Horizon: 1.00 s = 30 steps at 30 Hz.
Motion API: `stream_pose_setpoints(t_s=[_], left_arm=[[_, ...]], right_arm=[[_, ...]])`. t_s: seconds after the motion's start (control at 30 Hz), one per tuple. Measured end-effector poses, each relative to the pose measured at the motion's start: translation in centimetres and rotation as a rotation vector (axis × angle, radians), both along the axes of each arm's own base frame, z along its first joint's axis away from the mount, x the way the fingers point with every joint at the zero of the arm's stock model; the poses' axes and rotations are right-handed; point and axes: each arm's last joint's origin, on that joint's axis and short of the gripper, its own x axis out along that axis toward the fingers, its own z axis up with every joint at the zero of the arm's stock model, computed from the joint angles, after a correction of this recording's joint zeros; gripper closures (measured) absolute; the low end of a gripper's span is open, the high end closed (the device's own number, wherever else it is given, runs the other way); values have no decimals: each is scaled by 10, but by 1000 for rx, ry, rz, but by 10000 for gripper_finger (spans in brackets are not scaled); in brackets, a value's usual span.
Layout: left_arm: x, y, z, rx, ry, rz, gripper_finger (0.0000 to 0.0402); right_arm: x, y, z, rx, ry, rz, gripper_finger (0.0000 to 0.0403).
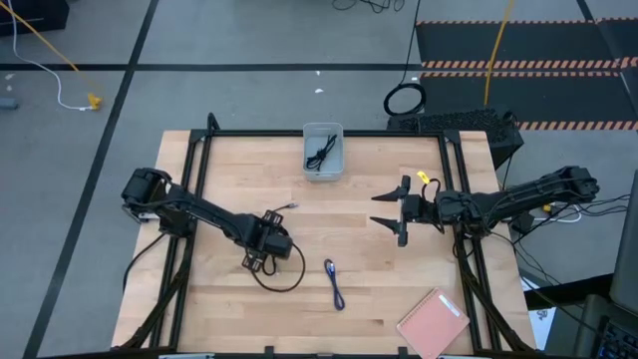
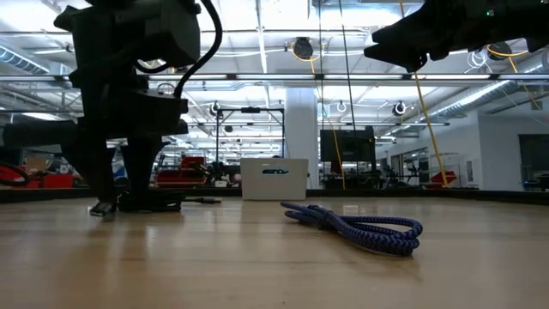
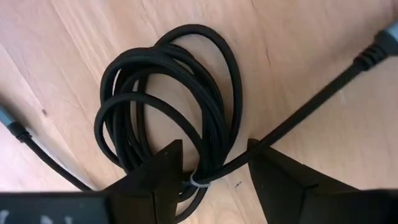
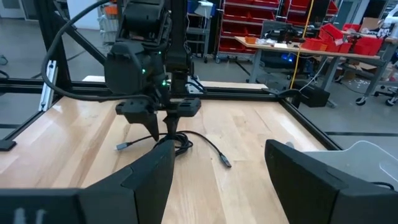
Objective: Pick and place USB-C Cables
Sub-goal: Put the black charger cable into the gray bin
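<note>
Our left gripper (image 3: 214,180) hangs spread around the coiled black cable (image 3: 168,106) directly beneath it; we judge closing squarely on the bundled strands best, while the right gripper (image 1: 399,211) waits spread nearby.

One camera looks straight down on the table (image 1: 379,289), one sits level at its surface, and both wrist cameras share the black cable (image 3: 186,112), close and far.

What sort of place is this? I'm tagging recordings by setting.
Probably an industrial workshop or robotics lab: red parts bins on shelving, a workbench loaded with red bins, and hazard-striped floor mats beside the wooden table where the left gripper works a black cable.
</note>
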Motion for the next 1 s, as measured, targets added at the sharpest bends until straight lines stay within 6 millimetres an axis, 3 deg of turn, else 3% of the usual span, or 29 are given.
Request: stream_pose_setpoints(t_s=[0.17, 0.73, 1.0], left_arm=[[-1, 0, -2, -3, -17, -8, 237], [-1, -1, -3, -50, -7, -13, 362], [1, -2, -3, -53, -23, -17, 363]], right_arm=[[0, 0, 0, 0, 1, -1, 161], [0, 0, 0, 0, 2, -2, 161], [0, 0, 0, 0, 2, -2, 161]])
